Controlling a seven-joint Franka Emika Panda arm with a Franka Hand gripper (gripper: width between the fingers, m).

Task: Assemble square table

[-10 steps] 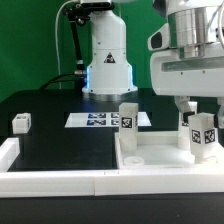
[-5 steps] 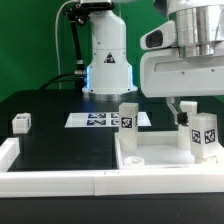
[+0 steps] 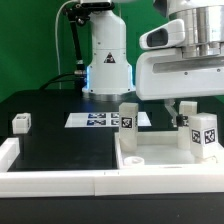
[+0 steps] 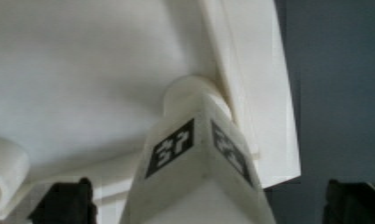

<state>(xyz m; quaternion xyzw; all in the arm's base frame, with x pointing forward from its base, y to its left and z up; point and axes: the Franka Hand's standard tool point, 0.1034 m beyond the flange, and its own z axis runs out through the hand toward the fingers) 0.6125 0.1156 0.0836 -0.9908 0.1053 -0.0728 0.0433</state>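
The white square tabletop (image 3: 160, 156) lies at the front on the exterior view's right. Three white tagged legs stand upright on it: one at its far left corner (image 3: 128, 116), one at its far right corner (image 3: 204, 133), one at its near right corner. A fourth leg block (image 3: 21, 123) lies on the black mat at the left. My gripper (image 3: 190, 108) hangs just above the near right leg, open. In the wrist view the fingertips (image 4: 68, 203) stand wide apart on either side of that leg (image 4: 193, 160), clear of it, over the tabletop (image 4: 77, 70).
The marker board (image 3: 100, 119) lies flat behind the tabletop, before the robot base (image 3: 106, 60). White border rails run along the front (image 3: 60, 181) and the left edge (image 3: 8, 150) of the black mat.
My gripper has opened wider and turned above the near right leg. The leg stays standing on the tabletop.
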